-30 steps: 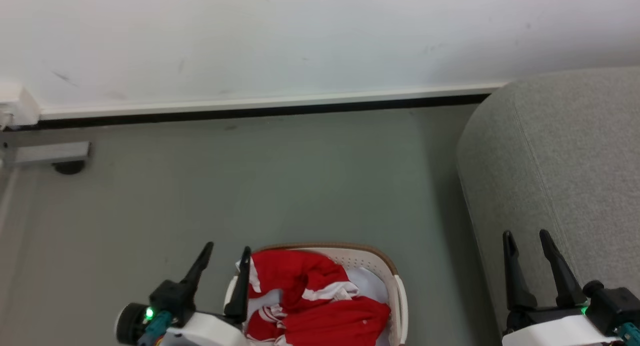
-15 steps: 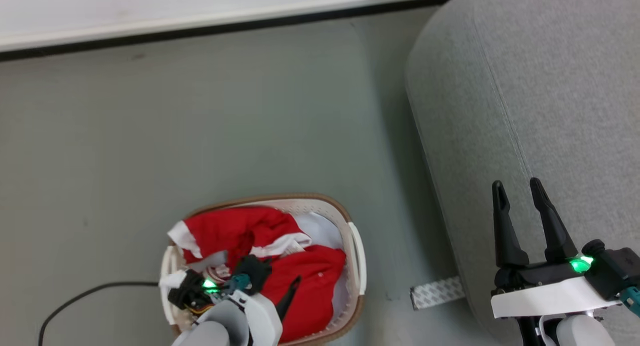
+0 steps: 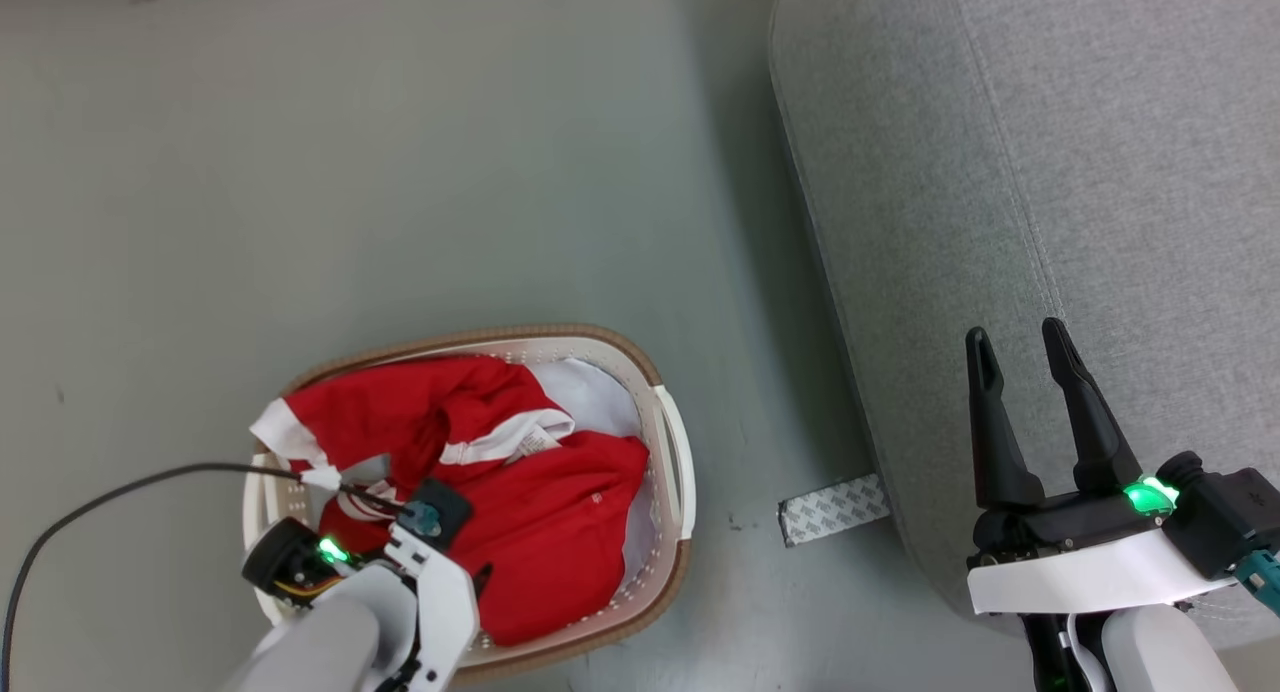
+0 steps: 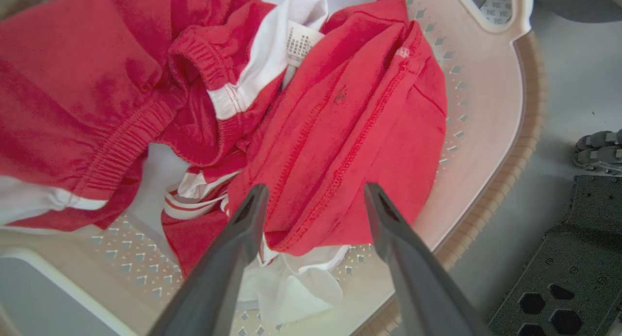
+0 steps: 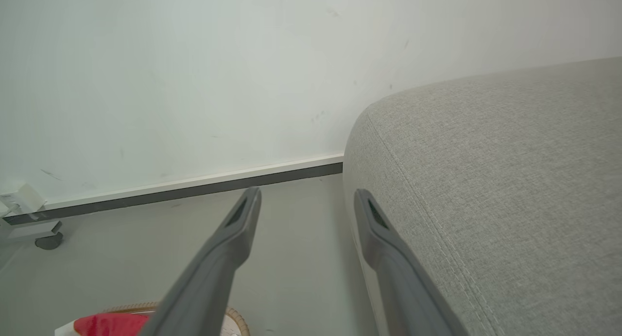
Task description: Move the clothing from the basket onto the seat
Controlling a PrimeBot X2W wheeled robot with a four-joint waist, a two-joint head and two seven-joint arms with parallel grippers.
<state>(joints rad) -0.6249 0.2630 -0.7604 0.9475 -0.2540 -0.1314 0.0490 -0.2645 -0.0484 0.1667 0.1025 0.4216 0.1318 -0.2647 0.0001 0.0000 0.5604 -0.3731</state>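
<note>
Task barely begun: no garment on the seat (image 3: 1100, 172), as far as it shows.
Your left tool (image 4: 316, 188) hangs spread just over the red clothing (image 4: 340, 132), gripping nothing; all of it lies heaped in the basket (image 3: 668, 442) on the floor (image 3: 400, 172). Your right tool (image 3: 1015, 329) is spread and empty over the seat's edge. The floor is smooth grey and the wall (image 5: 194, 59) white. A black cable (image 3: 100, 492) runs over the basket's rim to your left tool.

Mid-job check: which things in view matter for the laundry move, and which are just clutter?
Job: clothing; basket holding it; seat; left claw, open over the clothing; right claw, open near the seat.
Lying about: black cable running to left claw; patterned strip beside seat.
</note>
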